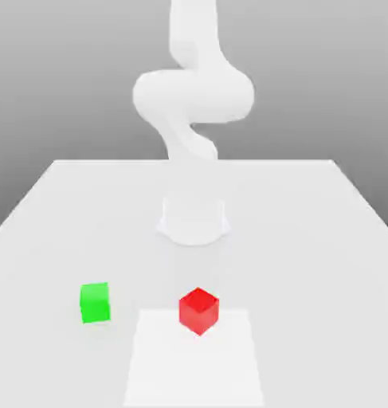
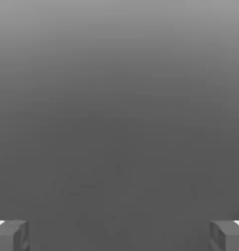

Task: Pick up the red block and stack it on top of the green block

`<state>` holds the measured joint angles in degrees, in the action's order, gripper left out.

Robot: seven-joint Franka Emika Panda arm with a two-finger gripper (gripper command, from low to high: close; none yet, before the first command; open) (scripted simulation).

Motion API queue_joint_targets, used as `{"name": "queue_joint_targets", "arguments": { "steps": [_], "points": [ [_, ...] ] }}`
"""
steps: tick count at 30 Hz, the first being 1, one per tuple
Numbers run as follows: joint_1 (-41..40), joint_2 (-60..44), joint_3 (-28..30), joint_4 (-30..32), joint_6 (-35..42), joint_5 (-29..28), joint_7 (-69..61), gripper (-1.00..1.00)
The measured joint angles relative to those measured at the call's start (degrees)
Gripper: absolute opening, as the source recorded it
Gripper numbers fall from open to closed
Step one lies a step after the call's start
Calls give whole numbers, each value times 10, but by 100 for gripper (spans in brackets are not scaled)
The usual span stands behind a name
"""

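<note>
Exterior view: the red block (image 1: 198, 310) sat on the white table (image 1: 324, 239), corner toward camera, well apart from the green block (image 1: 95, 302) to its left. Hand view: gripper (image 2: 119, 235) spread wide, holding nothing. I'd square the fingers to the red faces before descending.

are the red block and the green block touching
Apart. In the exterior view the red block and the green block sit on the table with a clear strip of bare tabletop between them, green toward the exterior view's left.
</note>
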<state>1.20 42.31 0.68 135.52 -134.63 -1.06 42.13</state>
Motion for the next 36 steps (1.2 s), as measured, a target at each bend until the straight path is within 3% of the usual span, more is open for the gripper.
{"name": "queue_joint_targets", "arguments": {
  "steps": [15,19,23,24,31,36],
  "points": [
    [80,-271,82,274,-212,-37,-315,0],
    [103,-404,92,315,-313,2,-414,0],
    [65,-496,41,308,-390,57,-461,0],
    [51,-516,25,305,-407,64,-466,-100],
    [45,-522,19,305,-411,65,-467,-100],
    [52,-433,40,317,-335,15,-431,-100]
  ]
}}
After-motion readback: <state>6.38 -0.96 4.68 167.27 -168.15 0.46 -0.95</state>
